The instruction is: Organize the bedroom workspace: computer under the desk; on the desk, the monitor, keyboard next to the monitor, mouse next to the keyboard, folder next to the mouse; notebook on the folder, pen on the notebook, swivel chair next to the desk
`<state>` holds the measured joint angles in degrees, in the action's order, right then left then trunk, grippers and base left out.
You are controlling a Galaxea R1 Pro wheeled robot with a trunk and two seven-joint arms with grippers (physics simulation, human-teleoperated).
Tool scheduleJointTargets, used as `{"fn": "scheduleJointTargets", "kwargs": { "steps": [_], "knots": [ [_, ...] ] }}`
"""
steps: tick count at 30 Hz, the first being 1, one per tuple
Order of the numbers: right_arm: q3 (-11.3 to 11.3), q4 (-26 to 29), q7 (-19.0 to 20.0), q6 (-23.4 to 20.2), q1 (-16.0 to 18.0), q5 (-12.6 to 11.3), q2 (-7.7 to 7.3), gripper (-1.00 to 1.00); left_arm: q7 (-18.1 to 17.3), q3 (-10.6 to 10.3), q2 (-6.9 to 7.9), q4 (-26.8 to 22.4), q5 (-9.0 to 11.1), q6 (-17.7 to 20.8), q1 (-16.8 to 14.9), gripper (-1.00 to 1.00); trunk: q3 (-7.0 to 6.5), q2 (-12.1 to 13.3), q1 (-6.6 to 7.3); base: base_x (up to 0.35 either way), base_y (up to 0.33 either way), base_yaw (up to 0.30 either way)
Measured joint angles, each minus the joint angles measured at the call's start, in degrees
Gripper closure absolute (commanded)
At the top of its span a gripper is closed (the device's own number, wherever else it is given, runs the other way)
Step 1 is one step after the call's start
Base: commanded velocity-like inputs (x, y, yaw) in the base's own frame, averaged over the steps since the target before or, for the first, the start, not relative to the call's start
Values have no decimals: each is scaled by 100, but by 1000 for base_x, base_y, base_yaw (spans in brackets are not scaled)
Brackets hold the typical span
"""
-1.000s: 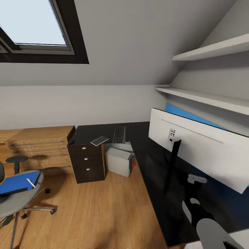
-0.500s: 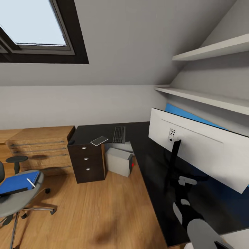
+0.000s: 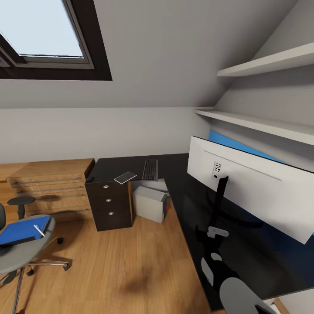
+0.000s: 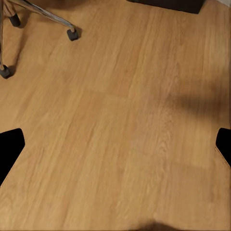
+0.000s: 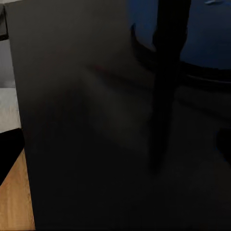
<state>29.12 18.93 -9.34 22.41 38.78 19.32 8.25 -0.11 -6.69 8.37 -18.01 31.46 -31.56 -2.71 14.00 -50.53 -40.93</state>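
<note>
**Right arm over the desk, folder well off on the chair**

The right end effector [image 3: 212,244] hung low above the glossy black L-shaped desk [image 3: 192,205], just in front of the thin black stand of the wide white-backed monitor [image 3: 248,187]; whether its fingers were wide or narrow I could not tell. The left end effector [image 4: 115,144] pointed at bare wooden floor [image 4: 120,120], its dark fingertips [image 4: 9,149] far apart and holding nothing.

From the monitor, the flat grey keyboard [image 3: 150,169] lay along the desk's far wing, its long axis running away from the robot, with a pale flat notebook [image 3: 125,177] just beside it. The grey box computer [image 3: 150,203] stood under the desk below them. The blue folder [image 3: 22,230], a white pen [image 3: 39,230] on it, lay on the grey swivel chair [image 3: 26,248], well apart from the desk across open floor.

The left arm looked nearer the chair; the floor between offered room to roll
</note>
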Motion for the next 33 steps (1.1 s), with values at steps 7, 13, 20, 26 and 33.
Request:
{"fn": "scheduleJointTargets", "kwargs": {
  "steps": [7,13,20,26,33],
  "knots": [
    [-10,-274,24,4,0,2,24,-100,-92,423,33,-85,132,-87,1,-100,0,0,0,0,0,0],
    [-9,-331,27,5,0,3,46,-100,-132,555,32,-90,185,-103,0,-100,0,0,0,0,0,0],
    [-8,-355,16,101,0,-9,76,-100,-139,582,26,-92,192,-108,1,-100,0,1,0,0,50,0],
    [-8,-366,25,188,0,-14,120,-100,-140,575,25,-93,187,-108,2,-100,0,0,0,0,247,0],
    [-4,-370,58,205,0,-15,128,-100,-140,574,23,-92,186,-100,2,-100,0,0,0,0,232,0]
  ]
}}
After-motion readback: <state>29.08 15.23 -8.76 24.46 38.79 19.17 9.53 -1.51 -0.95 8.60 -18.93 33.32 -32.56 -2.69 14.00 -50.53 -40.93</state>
